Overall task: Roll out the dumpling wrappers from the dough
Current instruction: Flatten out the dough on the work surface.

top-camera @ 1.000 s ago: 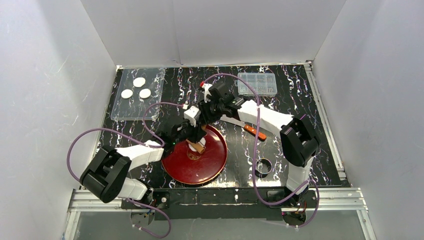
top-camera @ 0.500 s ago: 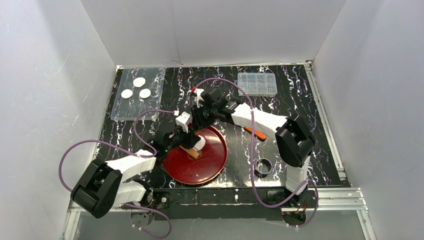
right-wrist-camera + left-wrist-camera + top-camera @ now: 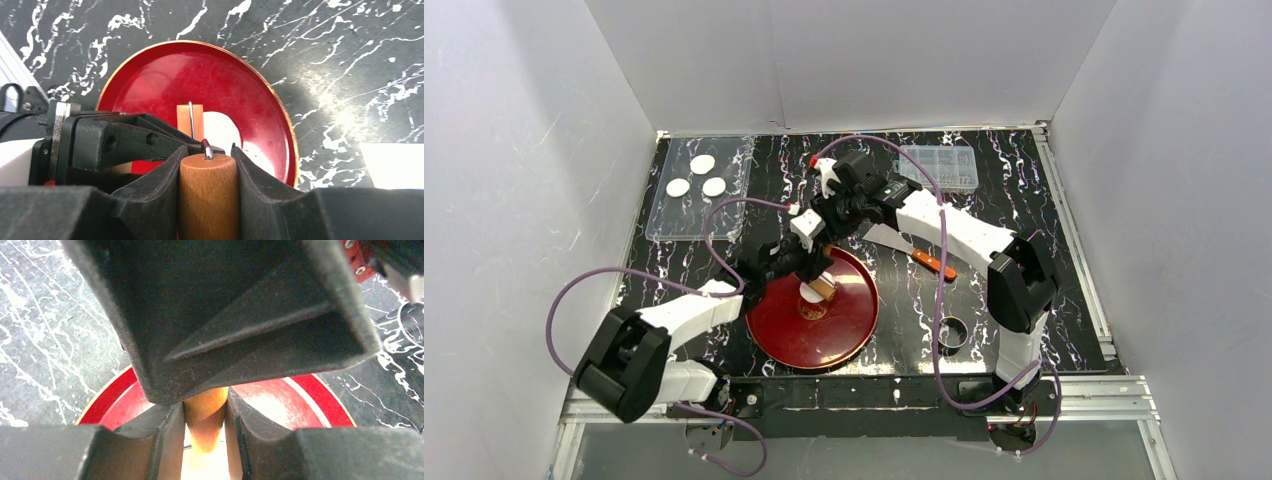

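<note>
A small wooden rolling pin [image 3: 821, 289] lies on the white dough [image 3: 808, 294] in the red plate [image 3: 824, 345]. My left gripper [image 3: 807, 264] is shut on one wooden handle [image 3: 205, 407]. My right gripper [image 3: 833, 226] is shut on the same handle, from which a metal wire leads to the roller [image 3: 190, 119]. The dough [image 3: 220, 131] shows flat and white beside the roller on the plate [image 3: 225, 80]. Three dumpling wrappers [image 3: 702, 164] lie on a clear tray [image 3: 686, 222] at the far left.
A scraper with a white blade and an orange handle [image 3: 935, 265] lies right of the plate. A clear compartment box [image 3: 938, 168] stands at the back right. A ring cutter [image 3: 951, 332] sits near the right arm's base. White walls enclose the table.
Both grippers, still gripping the pin, drew it toward the near left half a second ago and have since pushed it back toward the far side of the plate.
</note>
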Robot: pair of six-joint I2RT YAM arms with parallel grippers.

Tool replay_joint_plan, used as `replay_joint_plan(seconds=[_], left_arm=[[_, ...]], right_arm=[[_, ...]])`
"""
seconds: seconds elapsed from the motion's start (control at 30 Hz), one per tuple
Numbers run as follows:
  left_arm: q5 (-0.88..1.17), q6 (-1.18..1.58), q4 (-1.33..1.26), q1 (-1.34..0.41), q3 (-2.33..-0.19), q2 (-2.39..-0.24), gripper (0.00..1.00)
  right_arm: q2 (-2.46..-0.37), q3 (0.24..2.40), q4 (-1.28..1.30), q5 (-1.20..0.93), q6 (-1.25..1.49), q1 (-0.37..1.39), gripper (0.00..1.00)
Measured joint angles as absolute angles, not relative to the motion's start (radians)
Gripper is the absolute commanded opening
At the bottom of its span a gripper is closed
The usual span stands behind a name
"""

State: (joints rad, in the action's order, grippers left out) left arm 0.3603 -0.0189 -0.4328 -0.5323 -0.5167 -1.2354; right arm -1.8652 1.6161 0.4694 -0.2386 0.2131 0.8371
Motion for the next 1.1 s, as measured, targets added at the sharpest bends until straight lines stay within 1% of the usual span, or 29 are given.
replay_joint_plan(seconds=[0.2,0.4,0.5,0.67,0.77,0.93,1.1], left_arm=[[0.377,-0.031,-0.498,-0.532,-0.564,-1.371,0.00],[0.395,-0.037,-0.523,-0.523,-0.586,-1.417,0.00],[0.408,-0.030,-0.526,-0.519,-0.578,-1.420,0.00],[0.419,0.012,-0.609,-0.521,-0.508,-1.419,0.00],[0.424,0.054,-0.644,-0.521,-0.461,-1.415,0.00],[0.415,0.125,-0.660,-0.521,-0.420,-1.398,0.00],[0.402,0.144,-0.616,-0.521,-0.419,-1.364,0.00]], right_arm=[[-1.894,1.618,0.474,-0.241,0.157,0.801,0.01],[-1.895,1.602,0.453,-0.249,0.133,0.785,0.01],[-1.875,1.549,0.393,-0.258,0.133,0.783,0.01],[-1.812,1.396,0.254,-0.265,0.163,0.785,0.01],[-1.808,1.342,0.194,-0.265,0.196,0.792,0.01],[-1.803,1.286,0.125,-0.261,0.241,0.802,0.01],[-1.802,1.285,0.105,-0.237,0.247,0.822,0.01]])
